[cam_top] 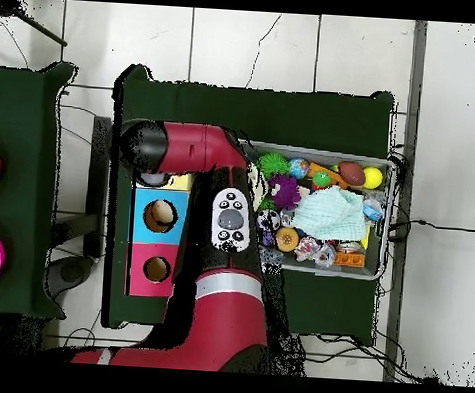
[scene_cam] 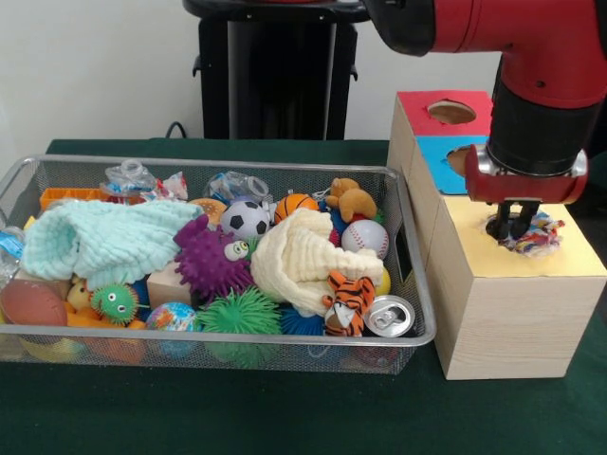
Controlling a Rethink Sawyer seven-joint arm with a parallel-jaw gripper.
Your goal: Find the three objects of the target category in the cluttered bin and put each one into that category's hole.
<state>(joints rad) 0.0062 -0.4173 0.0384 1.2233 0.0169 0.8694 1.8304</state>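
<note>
— Hovering over the yellow section (scene_cam: 531, 248) of the wooden box (scene_cam: 503, 313), the gripper (scene_cam: 513, 220) was pictured with its fingers set narrowly at the hole there. Was anything held?

— A multicoloured crumpled object (scene_cam: 536, 234) was seen at the hole's rim, touching the fingertips; whether it was gripped could not be told. The wire bin (scene_cam: 414, 313) was pictured crowded with toys.

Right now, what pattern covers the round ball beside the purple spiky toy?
Black-and-white soccer ball patches; front view.
</note>
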